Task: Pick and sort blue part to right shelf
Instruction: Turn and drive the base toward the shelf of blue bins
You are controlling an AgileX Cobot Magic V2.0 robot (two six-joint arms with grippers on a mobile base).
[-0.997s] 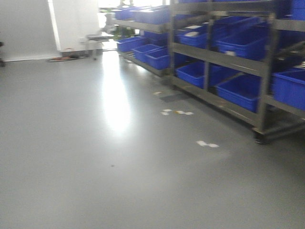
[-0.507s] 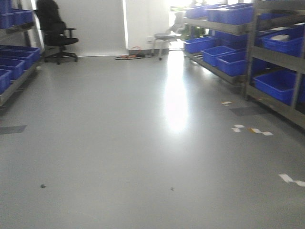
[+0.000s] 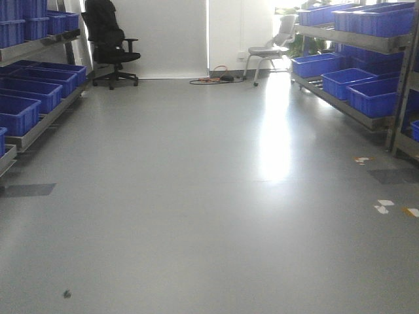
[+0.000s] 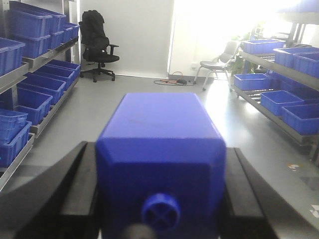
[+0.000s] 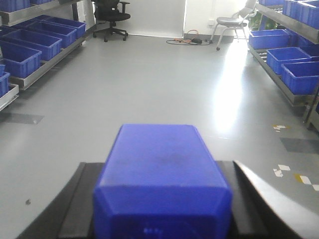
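Note:
My right gripper (image 5: 159, 164) is shut on the blue part (image 5: 160, 189), a solid blue block with sloped shoulders whose wide blocky end faces the camera. My left gripper (image 4: 158, 148) is shut on a similar blue block (image 4: 159, 124) with a small round knob (image 4: 160, 210) on its near end. Both blocks are held level above the grey floor. The right shelf (image 3: 366, 108) with blue bins runs along the right wall in the front view, where neither gripper shows.
A left shelf (image 3: 39, 127) with blue bins lines the left wall. A black office chair (image 3: 111, 49) and a grey chair (image 3: 272, 52) stand at the far wall, with cables (image 3: 216, 80) on the floor. Tape marks (image 3: 383, 206) lie near the right shelf.
The front view has swung left: the right shelf slid from the middle to the right edge, and the left shelf and black chair came into view.

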